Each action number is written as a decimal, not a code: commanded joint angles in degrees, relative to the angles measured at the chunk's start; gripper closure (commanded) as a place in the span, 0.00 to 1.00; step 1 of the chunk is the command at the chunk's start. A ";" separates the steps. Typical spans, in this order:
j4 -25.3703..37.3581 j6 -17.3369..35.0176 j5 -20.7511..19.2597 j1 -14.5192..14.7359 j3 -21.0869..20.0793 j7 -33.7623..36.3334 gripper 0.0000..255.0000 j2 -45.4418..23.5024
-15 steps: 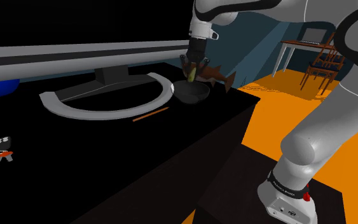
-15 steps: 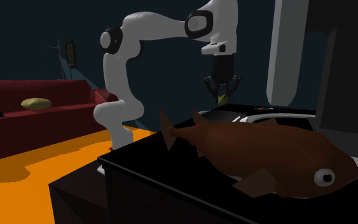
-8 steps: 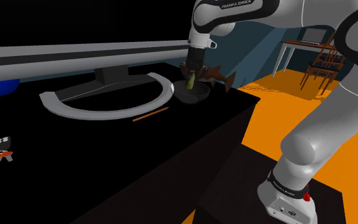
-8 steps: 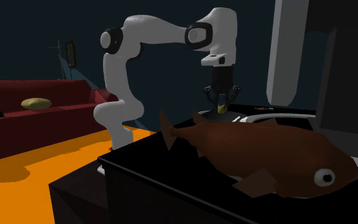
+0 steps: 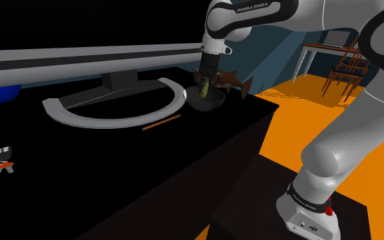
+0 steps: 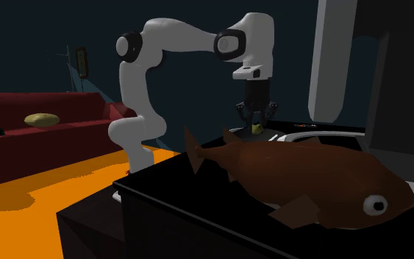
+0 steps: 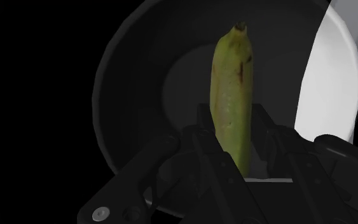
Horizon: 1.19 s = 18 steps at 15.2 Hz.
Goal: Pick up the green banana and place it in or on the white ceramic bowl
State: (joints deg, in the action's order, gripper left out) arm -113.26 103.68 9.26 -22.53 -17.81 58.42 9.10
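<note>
My black gripper is shut on a green banana that hangs upright, tip down. Its lower end reaches into a dark grey bowl standing near the table's far corner. In the wrist view the banana runs out from between the two fingers, which clasp it on both sides, and points at the bowl's flat bottom inside the round rim. From the second exterior view the gripper hangs straight down with the banana's yellow-green tip just under it.
A brown fish lies on the black table, just beyond the bowl in the shoulder view. A grey curved monitor foot and an orange stick lie to the shoulder view's left of the bowl. The orange floor lies past the table edge.
The gripper has come down with the banana, from above the bowl to the banana's tip inside it. Its grip has not changed.
</note>
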 commanded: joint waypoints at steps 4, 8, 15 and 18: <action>0.00 0.01 0.00 0.00 0.00 0.00 0.00 0.00; 1.87 -1.91 -0.09 -0.11 0.16 0.04 0.00 0.04; 7.52 -7.27 -0.39 -0.41 0.56 0.25 0.00 -0.29; 7.52 -7.27 -0.39 -0.41 0.56 0.25 0.00 -0.29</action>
State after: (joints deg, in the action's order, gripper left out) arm -105.75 96.42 8.87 -22.94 -17.25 58.67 8.81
